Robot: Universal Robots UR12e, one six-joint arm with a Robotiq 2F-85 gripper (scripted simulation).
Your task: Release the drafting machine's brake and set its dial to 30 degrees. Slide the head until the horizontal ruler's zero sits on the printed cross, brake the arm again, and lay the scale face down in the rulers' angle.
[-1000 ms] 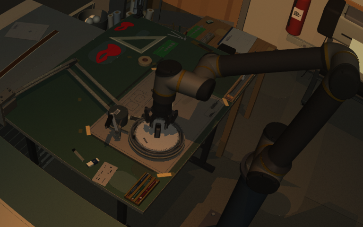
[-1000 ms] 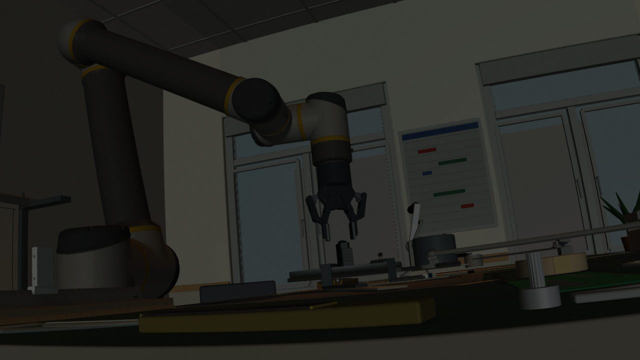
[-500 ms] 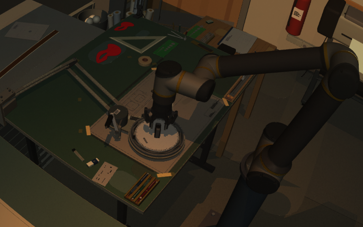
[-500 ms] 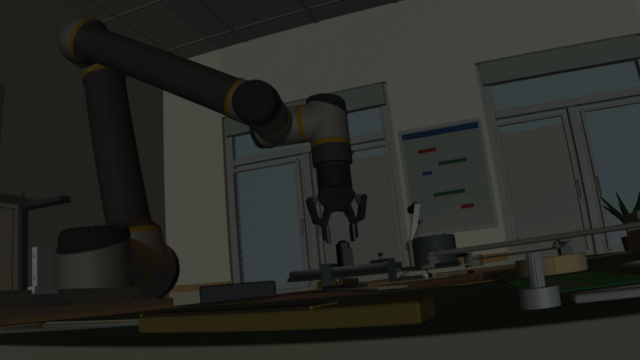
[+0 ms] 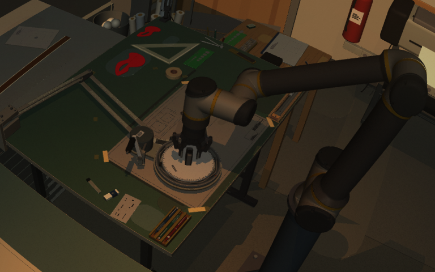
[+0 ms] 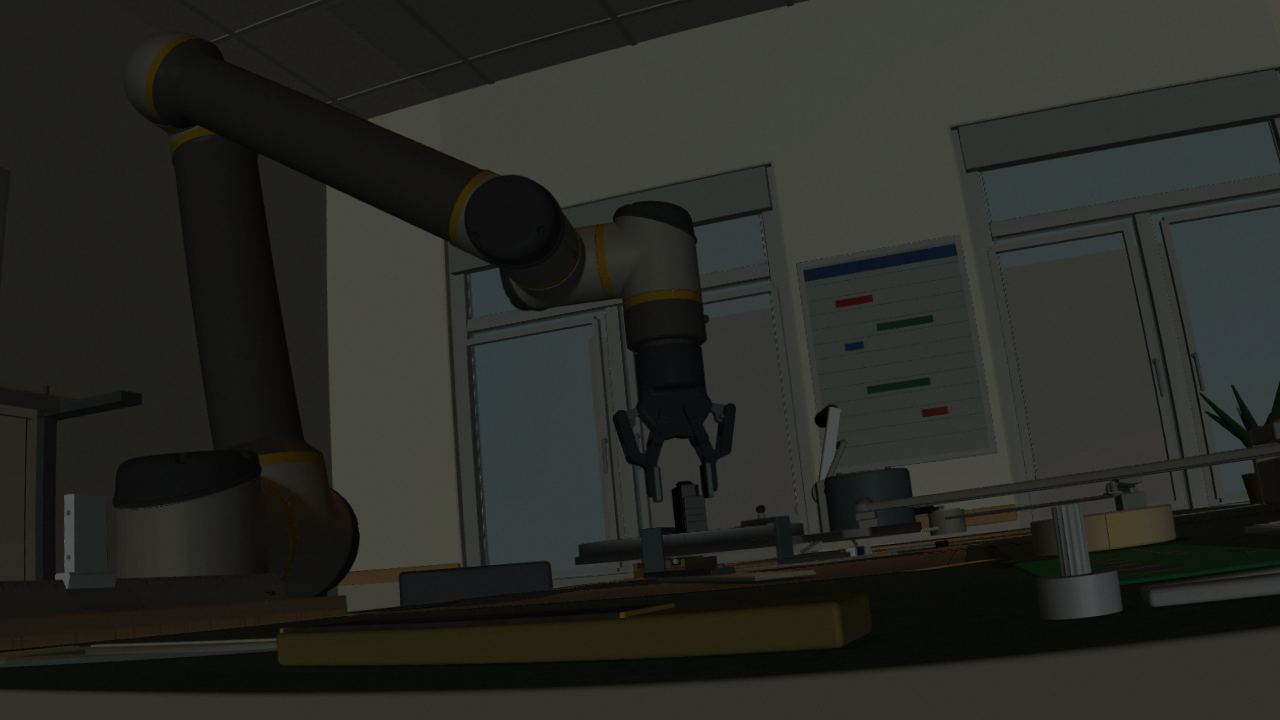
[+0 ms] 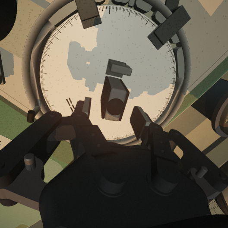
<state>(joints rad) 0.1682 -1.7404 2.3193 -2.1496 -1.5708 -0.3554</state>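
A dark upright knob stands at the middle of the drafting machine's round white dial, which lies on the drawing sheet near the board's front right. Left of the dial sits the arm's elbow drum with its pale brake lever standing up. Two long arm bars run from the drum to the board's far left. My gripper hangs straight above the knob, its fingertips just over the knob's top on either side, and it is open and holds nothing.
A wooden pen tray lies at the board's front edge, with an eraser and a small card to its left. A tape roll, a set square and red curves lie at the far side. A side table stands behind.
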